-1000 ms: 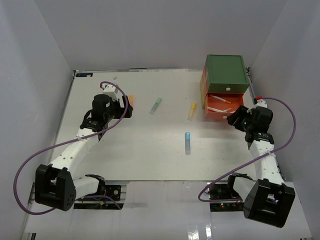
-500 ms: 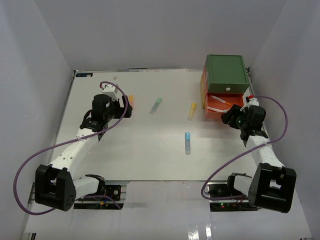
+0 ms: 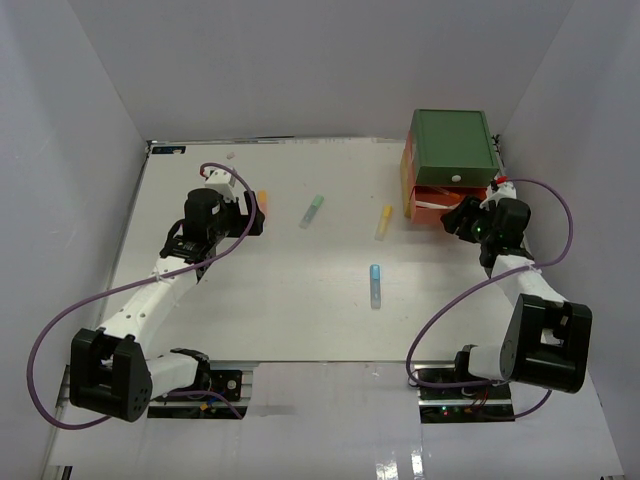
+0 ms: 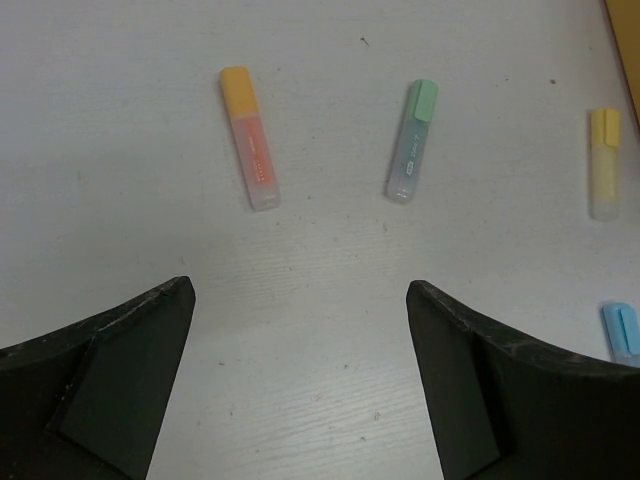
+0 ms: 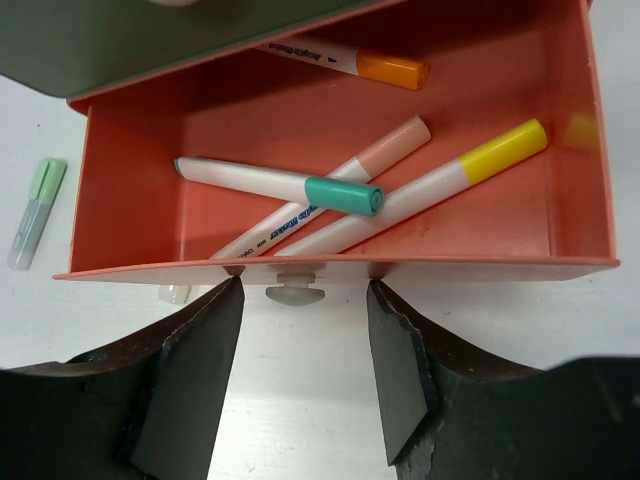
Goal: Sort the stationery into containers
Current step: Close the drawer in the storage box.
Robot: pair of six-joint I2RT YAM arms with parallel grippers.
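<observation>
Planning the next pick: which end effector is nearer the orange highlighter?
Left. The left end effector hovers open just short of the orange highlighter. The right end effector is far off across the table, at the knob of the open orange-red drawer.

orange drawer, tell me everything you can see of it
The orange drawer looks like matt plastic: a shallow, open-topped box standing partway out from under the green box. Four pens lie crossed inside, capped orange, teal, pink and yellow. A white knob juts from its front wall, between the right gripper's open fingers, which flank it without visibly touching.
</observation>
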